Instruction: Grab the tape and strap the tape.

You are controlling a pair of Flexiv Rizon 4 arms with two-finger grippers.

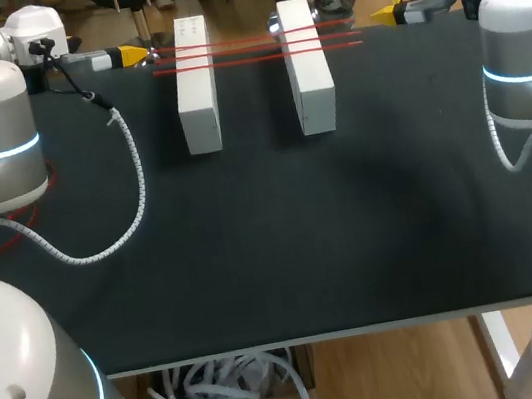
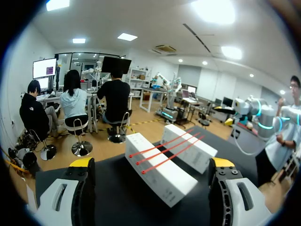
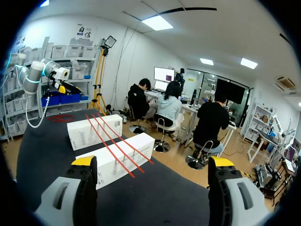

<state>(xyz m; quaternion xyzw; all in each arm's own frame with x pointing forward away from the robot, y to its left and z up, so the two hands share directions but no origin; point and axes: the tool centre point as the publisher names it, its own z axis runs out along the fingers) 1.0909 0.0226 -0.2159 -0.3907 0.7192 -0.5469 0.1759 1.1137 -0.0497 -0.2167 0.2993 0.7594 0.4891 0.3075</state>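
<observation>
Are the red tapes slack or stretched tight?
Stretched: the three red tapes run straight across both white boxes, bridging the gap without sagging.

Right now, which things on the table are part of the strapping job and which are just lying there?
For the job: three red tape strips, two white boxes under them, left gripper, right gripper.
Lying about: loose tangle of red cord.

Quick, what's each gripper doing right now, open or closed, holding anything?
Left gripper: jaws open, holding nothing.
Right gripper: jaws open, holding nothing.
</observation>
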